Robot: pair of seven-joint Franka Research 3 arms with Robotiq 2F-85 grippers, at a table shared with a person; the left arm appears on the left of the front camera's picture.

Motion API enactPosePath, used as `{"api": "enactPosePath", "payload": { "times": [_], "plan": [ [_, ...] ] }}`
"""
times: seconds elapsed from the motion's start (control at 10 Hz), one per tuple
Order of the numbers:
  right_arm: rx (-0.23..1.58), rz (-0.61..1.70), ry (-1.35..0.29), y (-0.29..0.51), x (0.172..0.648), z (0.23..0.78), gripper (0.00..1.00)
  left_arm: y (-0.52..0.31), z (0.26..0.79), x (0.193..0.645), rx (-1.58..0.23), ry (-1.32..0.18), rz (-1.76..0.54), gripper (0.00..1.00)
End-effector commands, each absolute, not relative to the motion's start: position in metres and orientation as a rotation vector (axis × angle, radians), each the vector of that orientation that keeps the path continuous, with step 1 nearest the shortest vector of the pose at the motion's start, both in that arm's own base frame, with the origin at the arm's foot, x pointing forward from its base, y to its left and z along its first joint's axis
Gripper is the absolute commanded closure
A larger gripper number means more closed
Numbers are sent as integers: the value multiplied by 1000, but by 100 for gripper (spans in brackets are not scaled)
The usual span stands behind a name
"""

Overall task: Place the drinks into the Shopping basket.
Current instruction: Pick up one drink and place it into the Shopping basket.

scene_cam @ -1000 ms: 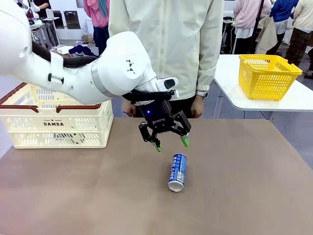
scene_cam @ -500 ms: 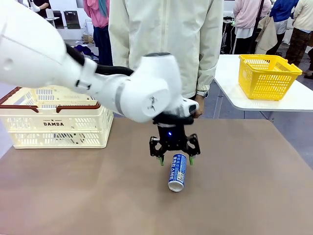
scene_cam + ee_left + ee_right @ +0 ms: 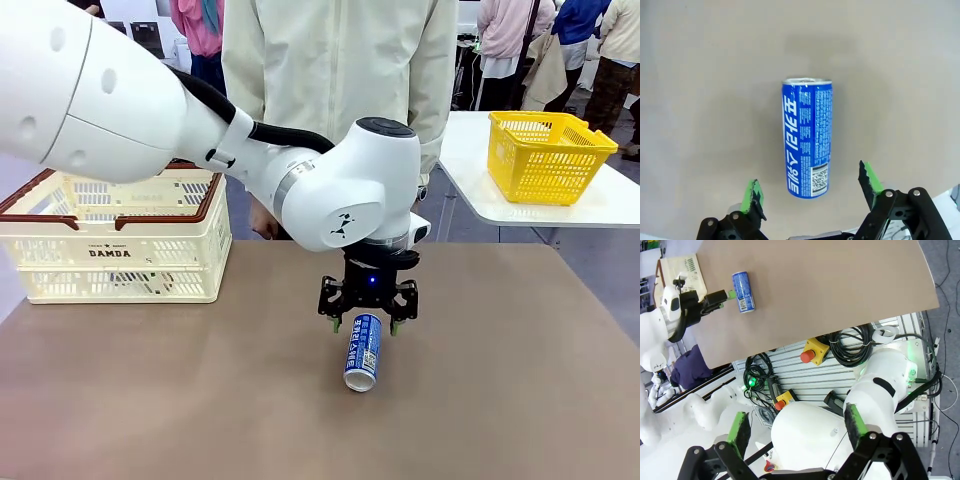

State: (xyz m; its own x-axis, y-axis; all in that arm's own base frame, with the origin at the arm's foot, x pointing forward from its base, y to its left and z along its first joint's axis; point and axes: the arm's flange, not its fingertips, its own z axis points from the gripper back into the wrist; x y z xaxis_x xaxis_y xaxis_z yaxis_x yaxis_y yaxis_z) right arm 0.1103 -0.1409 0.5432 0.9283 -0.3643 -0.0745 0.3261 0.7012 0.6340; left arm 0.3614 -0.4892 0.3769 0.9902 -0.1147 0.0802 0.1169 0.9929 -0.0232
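The left gripper (image 3: 365,324) hovers wide open and empty, straddling the far end of the blue can (image 3: 363,351) lying on the table (image 3: 150,400). A grip that close to the end could let the round can roll or swing, well short of the basket (image 3: 110,245)

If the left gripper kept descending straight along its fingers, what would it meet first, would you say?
Most likely the blue can, lying on its side on the brown table: the open left gripper straddles its far end, though the remaining height is unclear.

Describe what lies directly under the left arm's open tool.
Under the left tool lies a blue can on its side on the brown table, between the open fingers but untouched. The table beneath the can is hidden.
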Motion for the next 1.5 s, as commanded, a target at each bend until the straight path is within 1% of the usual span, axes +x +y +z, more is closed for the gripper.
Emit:
{"api": "enactPosePath", "payload": {
  "times": [0.0, 0.3, 0.5, 0.7, 1.1, 1.2, 1.3, 1.4],
  "plan": [
    [707, -362, -69, -142, 100, 544, 0, -490, 378, 363, -10, -91, -106, 0],
    [707, -362, -69, -142, 100, 544, 0, -492, 352, 368, -7, -91, -149, 0],
    [707, -362, -69, -142, 100, 544, 0, -487, 327, 375, 10, -49, -164, 0],
    [707, -362, -69, -142, 100, 544, 0, -484, 313, 379, -27, -2, -190, 0],
    [707, -362, -69, -142, 100, 544, 0, -488, 308, 382, -6, -29, -217, 0],
    [707, -362, -69, -142, 100, 544, 0, -489, 308, 383, 1, -37, -226, 32],
    [707, -362, -69, -142, 100, 544, 0, -490, 309, 383, 0, -37, -233, 92],
    [707, -362, -69, -142, 100, 544, 0, -490, 309, 383, 4, -39, -234, 100]
  ]
}}
